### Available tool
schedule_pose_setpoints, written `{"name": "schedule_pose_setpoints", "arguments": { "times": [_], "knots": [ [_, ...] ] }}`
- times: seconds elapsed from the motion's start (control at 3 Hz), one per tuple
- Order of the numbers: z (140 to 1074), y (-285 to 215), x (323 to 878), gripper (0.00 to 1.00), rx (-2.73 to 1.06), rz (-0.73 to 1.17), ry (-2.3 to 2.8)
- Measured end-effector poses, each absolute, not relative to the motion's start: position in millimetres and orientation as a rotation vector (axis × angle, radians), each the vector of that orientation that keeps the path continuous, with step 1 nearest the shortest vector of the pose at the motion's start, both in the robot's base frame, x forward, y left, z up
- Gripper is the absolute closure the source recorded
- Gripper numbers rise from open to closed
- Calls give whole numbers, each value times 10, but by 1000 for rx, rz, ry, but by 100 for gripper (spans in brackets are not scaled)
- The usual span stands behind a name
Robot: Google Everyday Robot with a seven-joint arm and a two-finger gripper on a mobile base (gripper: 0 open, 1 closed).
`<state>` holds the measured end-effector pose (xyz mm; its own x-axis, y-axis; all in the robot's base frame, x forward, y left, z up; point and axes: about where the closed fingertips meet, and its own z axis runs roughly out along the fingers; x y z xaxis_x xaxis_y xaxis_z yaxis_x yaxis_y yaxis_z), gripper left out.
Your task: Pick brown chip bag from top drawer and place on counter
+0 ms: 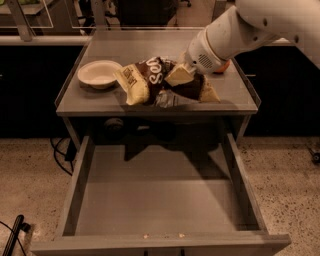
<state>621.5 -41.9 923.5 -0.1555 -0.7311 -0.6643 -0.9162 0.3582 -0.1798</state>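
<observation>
Currently: brown chip bag [151, 76] being held above bench [145, 46] beside bowl [99, 74]; end effector [181, 75] being closed on it; top drawer [155, 210] standing open.

We're in what looks like a lab-style test bay in an office building. The grey counter [100, 102] stands on a speckled stone floor [30, 190], with loose black cables [59, 155] trailing below its left side. Dark cabinet fronts [30, 90] flank it and glass panels [30, 12] rise behind it. Over the counter's right half, the gripper [181, 75] sits at the brown chip bag [152, 75]. The top drawer [155, 200] hangs open beneath the counter.
</observation>
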Motion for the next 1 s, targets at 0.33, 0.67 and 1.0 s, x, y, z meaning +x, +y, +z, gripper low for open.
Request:
{"name": "schedule_pose_setpoints", "arguments": {
  "times": [0.33,0.67,1.0],
  "knots": [
    [9152,-346,6488,100,-1425,281,1949],
    [9156,-431,6746,100,-1409,193,1953],
    [9163,-592,6981,100,-1382,114,1957]
  ]
}}
